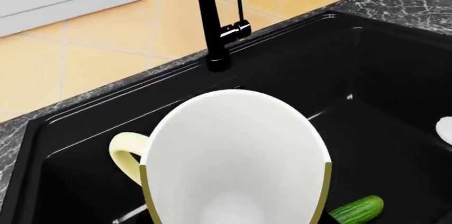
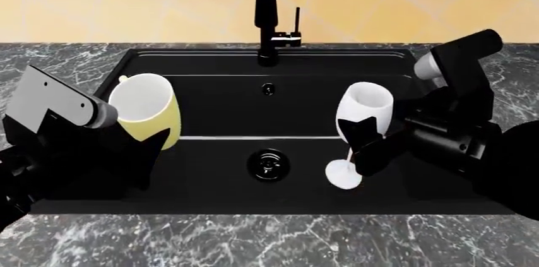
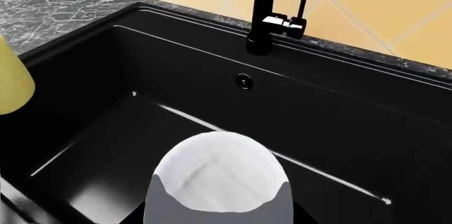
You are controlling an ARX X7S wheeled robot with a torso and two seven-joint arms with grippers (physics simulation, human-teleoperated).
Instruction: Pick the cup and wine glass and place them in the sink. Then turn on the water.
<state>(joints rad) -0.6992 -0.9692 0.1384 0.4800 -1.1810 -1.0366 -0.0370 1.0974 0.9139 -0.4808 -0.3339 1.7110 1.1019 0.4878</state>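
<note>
A: Left wrist view alone shows a green cucumber [image 1: 358, 209] in the deep matte black sink [image 1: 395, 75].

B: Head view: left gripper [image 2: 139, 144] pinches the pale yellow cup [image 2: 145, 115]; right gripper [image 2: 369, 144] pinches the opaque white wine glass [image 2: 364, 110]. Both hang over the basin.

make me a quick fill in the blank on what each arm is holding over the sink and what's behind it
1. The left gripper holds the pale yellow ____ over the sink.
2. The right gripper holds the white wine ____ tilted above the basin.
3. A black ____ stands on the counter behind the sink.
4. A green ____ lies in the sink, seen in the left wrist view.

Missing words: cup; glass; faucet; cucumber
</note>
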